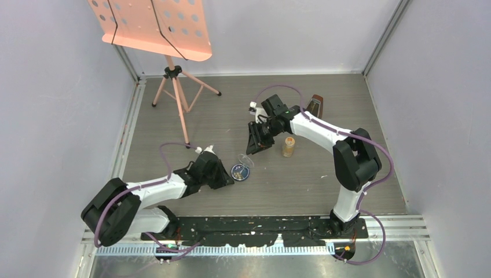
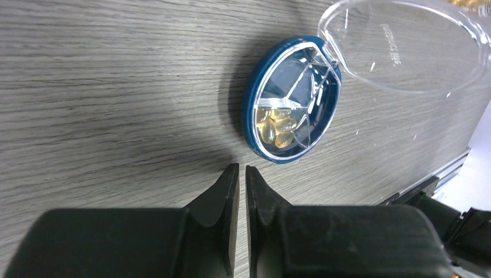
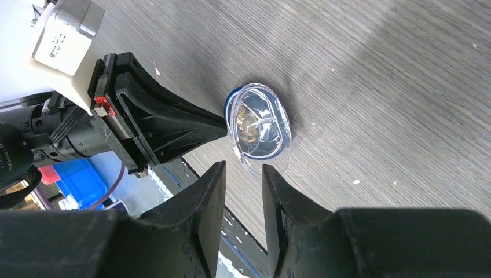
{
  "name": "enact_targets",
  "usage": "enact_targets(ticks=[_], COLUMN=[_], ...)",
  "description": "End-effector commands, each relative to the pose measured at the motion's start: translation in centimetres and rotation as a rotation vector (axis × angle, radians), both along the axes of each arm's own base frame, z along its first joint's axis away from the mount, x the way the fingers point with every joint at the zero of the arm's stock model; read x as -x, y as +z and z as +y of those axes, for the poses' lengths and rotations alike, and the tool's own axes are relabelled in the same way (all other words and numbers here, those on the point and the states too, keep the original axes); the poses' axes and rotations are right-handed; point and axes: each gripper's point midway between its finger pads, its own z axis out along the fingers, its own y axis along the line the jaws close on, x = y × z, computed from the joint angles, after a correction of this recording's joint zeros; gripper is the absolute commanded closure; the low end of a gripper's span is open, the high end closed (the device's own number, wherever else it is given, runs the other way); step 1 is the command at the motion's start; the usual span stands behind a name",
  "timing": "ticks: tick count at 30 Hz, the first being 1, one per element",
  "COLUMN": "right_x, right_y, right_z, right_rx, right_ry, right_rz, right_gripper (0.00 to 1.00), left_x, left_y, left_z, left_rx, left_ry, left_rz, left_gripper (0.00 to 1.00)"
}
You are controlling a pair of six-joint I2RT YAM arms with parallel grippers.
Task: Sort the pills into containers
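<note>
The shallow blue dish lies on the table, divided into compartments, with its clear hinged lid swung open. Several yellowish pills sit in one compartment. My left gripper is shut and empty, its tips just short of the dish's rim. In the top view that left gripper is left of the dish. My right gripper hangs above the raised lid, its jaws narrowly open with nothing between them. The amber bottle stands upright to the right of the right gripper.
A brown metronome stands behind the right arm. A pink music stand on a tripod occupies the back left. White flecks lie on the table. Walls enclose the table on three sides.
</note>
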Motion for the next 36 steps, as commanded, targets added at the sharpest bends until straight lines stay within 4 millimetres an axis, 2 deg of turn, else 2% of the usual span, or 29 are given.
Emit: enact_targets(ticks=[1, 9, 16, 22, 36], right_x=[-0.3, -0.5, 0.2, 0.8, 1.6], right_y=[1.7, 1.2, 0.4, 0.0, -0.6], right_z=[0.7, 1.2, 1.2, 1.3, 1.5], right_rx=[-0.033, -0.025, -0.011, -0.007, 0.002], right_ry=[-0.010, -0.003, 0.006, 0.013, 0.034], right_rz=[-0.062, -0.064, -0.048, -0.035, -0.023], right_gripper=[0.64, 0.60, 0.65, 0.77, 0.78], left_x=[-1.0, -1.0, -1.4, -1.6, -1.9], left_y=[0.3, 0.0, 0.1, 0.0, 0.3], left_z=[-0.3, 0.5, 0.3, 0.0, -0.4], left_rx=[0.012, -0.045, -0.039, -0.036, -0.027], left_ry=[0.099, 0.137, 0.138, 0.134, 0.131], left_rz=[0.036, 0.056, 0.044, 0.044, 0.038], left_gripper=[0.88, 0.88, 0.87, 0.88, 0.89])
